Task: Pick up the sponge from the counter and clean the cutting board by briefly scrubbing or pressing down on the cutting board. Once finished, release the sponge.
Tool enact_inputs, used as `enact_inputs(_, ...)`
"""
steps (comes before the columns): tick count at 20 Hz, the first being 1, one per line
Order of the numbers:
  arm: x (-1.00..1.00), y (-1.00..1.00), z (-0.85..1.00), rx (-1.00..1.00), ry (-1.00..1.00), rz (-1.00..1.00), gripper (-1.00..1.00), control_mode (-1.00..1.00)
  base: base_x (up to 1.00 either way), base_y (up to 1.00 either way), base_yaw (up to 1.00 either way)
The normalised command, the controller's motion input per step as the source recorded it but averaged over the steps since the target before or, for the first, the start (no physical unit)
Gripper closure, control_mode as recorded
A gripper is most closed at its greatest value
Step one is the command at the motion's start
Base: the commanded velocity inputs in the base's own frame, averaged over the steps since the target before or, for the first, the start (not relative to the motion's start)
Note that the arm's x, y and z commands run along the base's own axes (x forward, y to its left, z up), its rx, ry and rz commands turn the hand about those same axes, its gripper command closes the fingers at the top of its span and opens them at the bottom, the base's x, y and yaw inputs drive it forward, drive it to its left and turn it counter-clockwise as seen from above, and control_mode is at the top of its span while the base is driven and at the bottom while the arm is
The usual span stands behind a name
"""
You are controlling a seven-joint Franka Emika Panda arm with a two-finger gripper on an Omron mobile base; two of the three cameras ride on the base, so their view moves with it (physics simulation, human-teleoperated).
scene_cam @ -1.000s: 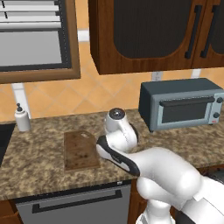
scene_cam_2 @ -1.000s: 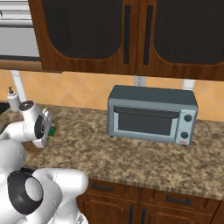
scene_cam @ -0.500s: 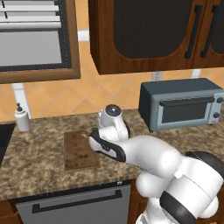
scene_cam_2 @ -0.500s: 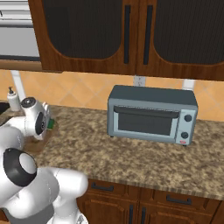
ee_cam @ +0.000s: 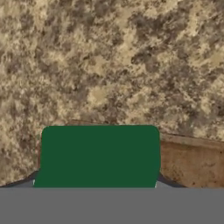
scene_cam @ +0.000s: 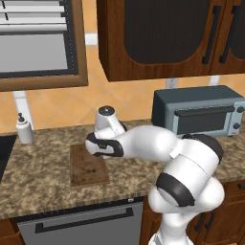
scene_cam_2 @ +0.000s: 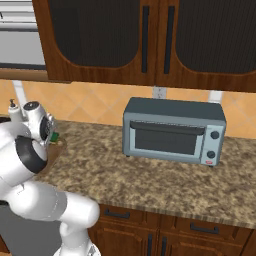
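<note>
My gripper (ee_cam: pixel 99 183) is shut on the sponge (ee_cam: pixel 100 155), whose green face sits between the two fingertips in the hand view. Just behind the sponge runs the edge of the dark-brown cutting board (ee_cam: pixel 190 162), and beyond it the speckled counter (ee_cam: pixel 109 57). In the left base view my hand hangs over the far end of the cutting board (scene_cam: pixel 82 173), which lies flat on the counter (scene_cam: pixel 43 184). From the right base view a green sliver of the sponge (scene_cam_2: pixel 54 136) shows beside the hand.
A grey toaster oven (scene_cam: pixel 201 112) stands on the counter to the right, well away from the board. A white soap bottle (scene_cam: pixel 24 130) is at the back left, next to a dark cooktop edge (scene_cam: pixel 4 153). Dark wooden cabinets (scene_cam: pixel 162 38) hang overhead.
The arm has swung left along the counter with the sponge in its grip. The hand has gone from beside the board's right edge to over its far end.
</note>
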Motion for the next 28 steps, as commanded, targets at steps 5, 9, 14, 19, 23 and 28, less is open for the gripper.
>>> enact_inputs(5, 0.18, 0.07, -0.70, 0.00, 0.04, 0.00, 1.00, -1.00, 0.00, 0.00, 0.00)
enact_inputs(9, 0.26, 0.02, -0.54, 0.00, 0.00, 0.00, 1.00, -1.00, 0.00, 0.00, 0.00)
enact_inputs(14, 0.11, 0.10, -0.34, 0.00, 0.00, 0.00, -1.00, -1.00, 0.00, 0.00, 0.00)
enact_inputs(19, 0.24, 0.08, -0.02, 0.00, 0.00, 0.00, -1.00, -1.00, 0.00, 0.00, 0.00)
enact_inputs(23, 0.30, 0.01, 0.00, 0.00, -0.03, 0.00, -1.00, -1.00, 0.00, 0.00, 0.00)
enact_inputs(28, 0.05, 0.00, 0.36, 0.00, -0.08, 0.00, -1.00, -1.00, 0.00, 0.00, 0.00)
